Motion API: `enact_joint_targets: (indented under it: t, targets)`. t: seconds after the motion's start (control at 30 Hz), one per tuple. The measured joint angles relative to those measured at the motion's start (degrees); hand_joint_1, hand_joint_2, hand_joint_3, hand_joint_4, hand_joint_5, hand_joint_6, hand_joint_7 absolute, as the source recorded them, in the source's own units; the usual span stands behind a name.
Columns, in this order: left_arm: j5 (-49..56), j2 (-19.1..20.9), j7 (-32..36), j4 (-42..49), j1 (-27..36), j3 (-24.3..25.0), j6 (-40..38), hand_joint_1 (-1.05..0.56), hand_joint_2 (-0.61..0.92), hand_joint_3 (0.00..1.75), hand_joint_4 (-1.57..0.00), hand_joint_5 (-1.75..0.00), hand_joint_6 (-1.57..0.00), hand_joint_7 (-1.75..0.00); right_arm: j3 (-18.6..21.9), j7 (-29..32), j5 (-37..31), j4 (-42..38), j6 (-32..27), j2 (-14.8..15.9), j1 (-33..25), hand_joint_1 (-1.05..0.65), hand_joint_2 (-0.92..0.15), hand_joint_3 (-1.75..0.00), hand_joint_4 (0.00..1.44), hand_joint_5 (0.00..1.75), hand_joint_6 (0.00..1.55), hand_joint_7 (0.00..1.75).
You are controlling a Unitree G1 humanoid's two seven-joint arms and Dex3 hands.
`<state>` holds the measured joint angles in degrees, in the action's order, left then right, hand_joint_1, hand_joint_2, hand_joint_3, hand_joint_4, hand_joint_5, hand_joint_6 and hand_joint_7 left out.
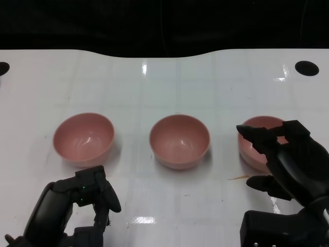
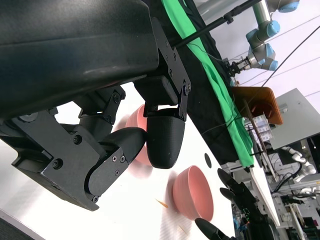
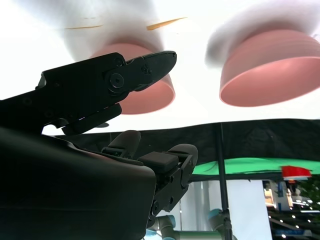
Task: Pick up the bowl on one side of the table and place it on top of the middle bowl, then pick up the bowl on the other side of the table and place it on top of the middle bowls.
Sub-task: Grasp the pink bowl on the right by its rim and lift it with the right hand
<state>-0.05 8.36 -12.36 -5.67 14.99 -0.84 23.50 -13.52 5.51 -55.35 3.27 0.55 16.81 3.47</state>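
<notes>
The white tabletop (image 1: pixel 169 200) is glossy, with a black hole (image 1: pixel 307 68) near its far right corner and another (image 1: pixel 2 68) at the far left edge; a thin orange sliver (image 1: pixel 237 178) lies on it toward the right. Beyond the far edge hangs black cloth (image 1: pixel 164 23); the left wrist view shows green cloth (image 2: pixel 220 85), an orange-brown box (image 2: pixel 257 102) and a grey robot arm (image 2: pixel 262 35) behind.

Three upright pink bowls (image 1: pixel 179 140), unstacked

Bare white table (image 1: pixel 154 87) is lying open far behind the three pink bowls. The middle bowl (image 1: pixel 180 141) is sitting well apart from the left bowl (image 1: pixel 84 137), leaving a passable gap. The right hand (image 1: pixel 280 159) is crowding the right bowl (image 1: pixel 253 146).
</notes>
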Motion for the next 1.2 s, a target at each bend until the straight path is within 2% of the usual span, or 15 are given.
enact_joint_targets:
  t: [0.27,0.53,0.83,0.97,1.07,1.1,1.13,1.2]
  targets:
    - [-0.2,0.0,0.0,-0.9,0.3,0.0,-1.0,-0.13,0.36,1.45,-0.8,-1.73,-0.82,-1.49,-2.0,-1.4,-2.6,-0.4,-4.1,0.8,1.6,-0.61,-0.88,-0.01,0.05,0.73,0.22,0.13]
    - [0.0,0.0,0.0,-1.0,0.2,-0.7,-1.1,-0.12,0.36,1.46,-0.8,-1.73,-0.81,-1.5,-5.0,-3.0,-4.0,-6.5,-8.5,1.0,6.0,-0.6,-0.89,0.0,0.13,0.65,0.29,0.09]
    - [0.4,0.0,0.0,-1.1,0.1,-0.7,-1.1,-0.12,0.36,1.45,-0.81,-1.72,-0.82,-1.5,-9.3,-2.4,-5.2,-17.9,-13.3,0.0,12.3,-0.5,-0.88,0.0,0.42,0.38,0.51,0.03]
    - [0.4,0.0,0.0,-1.2,0.1,-0.8,-1.1,-0.13,0.37,1.43,-0.81,-1.72,-0.81,-1.51,-10.9,-2.7,-5.0,-21.9,-14.3,-0.3,13.9,-0.48,-0.91,-0.01,0.66,0.42,0.64,0.05]
    - [0.5,-0.1,0.0,-1.3,0.1,-0.8,-1.1,-0.13,0.37,1.42,-0.81,-1.72,-0.81,-1.51,-11.7,-3.5,-4.7,-23.5,-15.2,-0.3,15.4,-0.47,-0.91,-0.01,0.69,0.41,0.66,0.04]
    - [0.5,-0.1,0.0,-1.3,0.1,-0.8,-1.2,-0.12,0.37,1.42,-0.81,-1.72,-0.81,-1.51,-11.8,-3.5,-4.2,-24.2,-14.9,-0.3,16.0,-0.41,-0.9,-0.01,0.81,0.97,0.82,0.06]
    - [0.4,-0.2,0.0,-1.4,0.1,-0.8,-1.3,-0.12,0.37,1.42,-0.8,-1.72,-0.81,-1.5,-11.9,-3.4,-3.5,-25.1,-14.2,-0.3,16.7,-0.38,-0.9,-0.01,0.84,1.24,0.9,0.06]
    - [0.4,-0.5,0.0,-1.7,0.1,-1.0,-1.7,-0.12,0.37,1.43,-0.8,-1.72,-0.81,-1.5,-12.2,-2.8,-2.5,-27.1,-12.4,-0.2,17.9,-0.32,-0.91,0.0,0.84,1.61,1.04,0.06]
